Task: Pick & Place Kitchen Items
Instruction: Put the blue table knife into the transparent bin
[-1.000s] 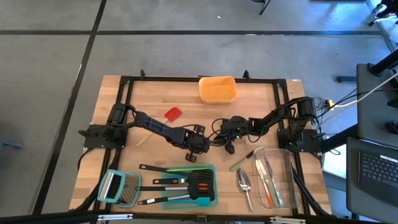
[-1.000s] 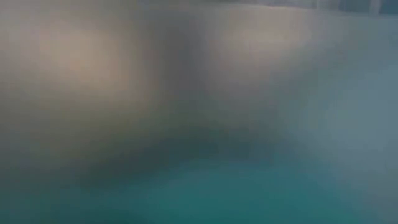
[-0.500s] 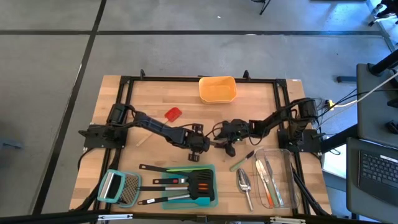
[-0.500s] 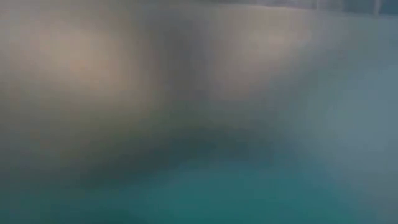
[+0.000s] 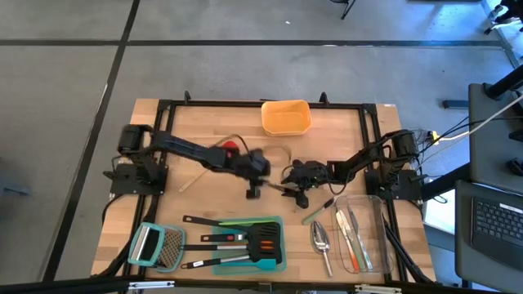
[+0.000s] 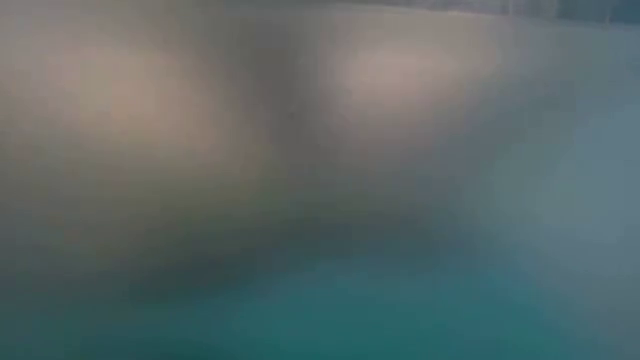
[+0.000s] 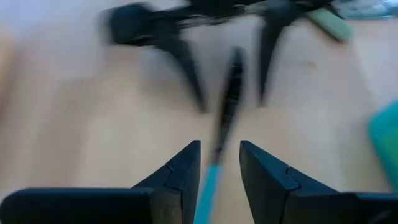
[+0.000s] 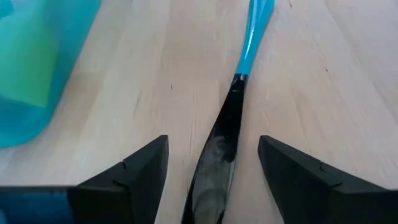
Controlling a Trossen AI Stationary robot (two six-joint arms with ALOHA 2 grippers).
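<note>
Now left tool (image 7: 220, 163) part open above spatula (image 7: 226, 112), right tool (image 8: 213, 163) spread wide.

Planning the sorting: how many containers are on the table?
3: orange bin at the high view's top centre, teal tray bottom centre, clear bin bottom right. None seems hidden.

Two dark, slender jointed arms, black cables looping along their links, on black base blocks. Each ends in flat, black, wedge-shaped fingers (image 8: 134, 171) tapering to points.
</note>
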